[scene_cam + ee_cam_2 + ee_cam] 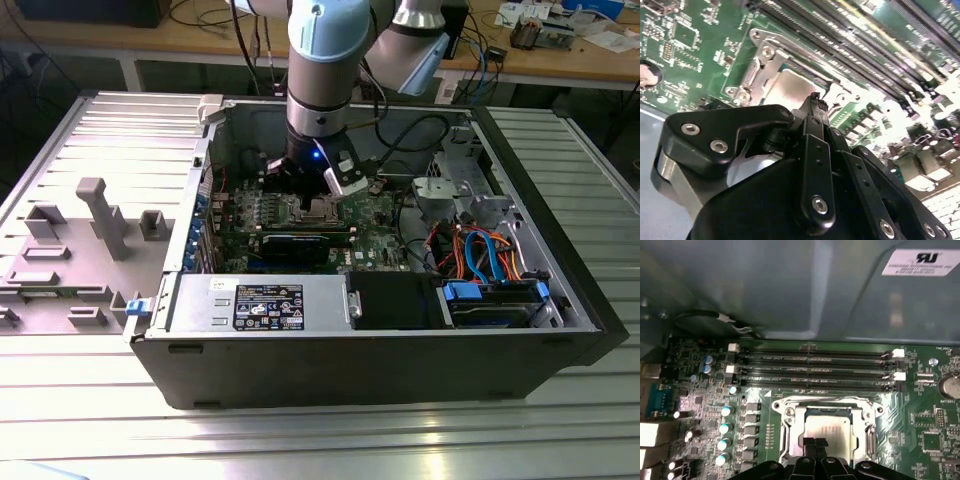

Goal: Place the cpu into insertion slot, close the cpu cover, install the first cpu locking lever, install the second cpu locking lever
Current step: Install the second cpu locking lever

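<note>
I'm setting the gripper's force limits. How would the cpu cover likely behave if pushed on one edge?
The cpu cover is a thin metal frame with a large window, so it probably flexes slightly under uneven pressure. It lies flat around the cpu, so a push likely would not slide it. Its bare metal looks slippery for the gripper.

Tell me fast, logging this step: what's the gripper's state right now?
Gripper: fingertips together, shut, holding nothing visible, poised over the cpu seated in its socket under the cpu cover.

Pale blue-grey arm, black tool w/ silver screws.
</note>
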{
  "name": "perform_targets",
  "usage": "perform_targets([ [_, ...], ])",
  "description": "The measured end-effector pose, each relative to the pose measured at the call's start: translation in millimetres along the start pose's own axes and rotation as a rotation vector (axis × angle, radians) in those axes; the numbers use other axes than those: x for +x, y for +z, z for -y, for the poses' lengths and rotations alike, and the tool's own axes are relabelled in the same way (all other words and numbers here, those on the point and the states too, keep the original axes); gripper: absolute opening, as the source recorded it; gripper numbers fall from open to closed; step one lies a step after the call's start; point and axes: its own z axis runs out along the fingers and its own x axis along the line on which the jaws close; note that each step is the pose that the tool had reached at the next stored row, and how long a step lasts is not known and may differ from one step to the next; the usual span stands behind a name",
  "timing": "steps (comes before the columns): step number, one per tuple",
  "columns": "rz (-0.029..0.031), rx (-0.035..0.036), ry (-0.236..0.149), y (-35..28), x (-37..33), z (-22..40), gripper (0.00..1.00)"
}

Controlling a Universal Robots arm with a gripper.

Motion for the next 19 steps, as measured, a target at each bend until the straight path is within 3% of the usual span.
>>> perform_targets([
  [3,-0.003,0.0037,0.001,1.1,-5.3,-7.4,0.11],
  [8,-0.0068,0.0232,0.002,3.2,-10.4,-20.9,0.11],
  [10,-0.0086,0.045,0.003,3.1,-12.4,-24.9,0.11],
  [11,-0.0102,0.061,0.003,3.0,-13.6,-25.7,0.11],
  [14,-0.0176,0.125,0.006,3.8,-16.2,-30.9,0.11],
  [15,-0.0197,0.1553,0.007,4.1,-16.7,-33.5,0.11],
  [16,-0.0202,0.1699,0.008,3.7,-16.8,-33.9,0.11],
  [18,-0.0212,0.1913,0.008,-1.2,-16.7,-34.6,0.11],
  [19,-0.0212,0.1924,0.008,-4.5,-16.6,-35.2,0.11],
])
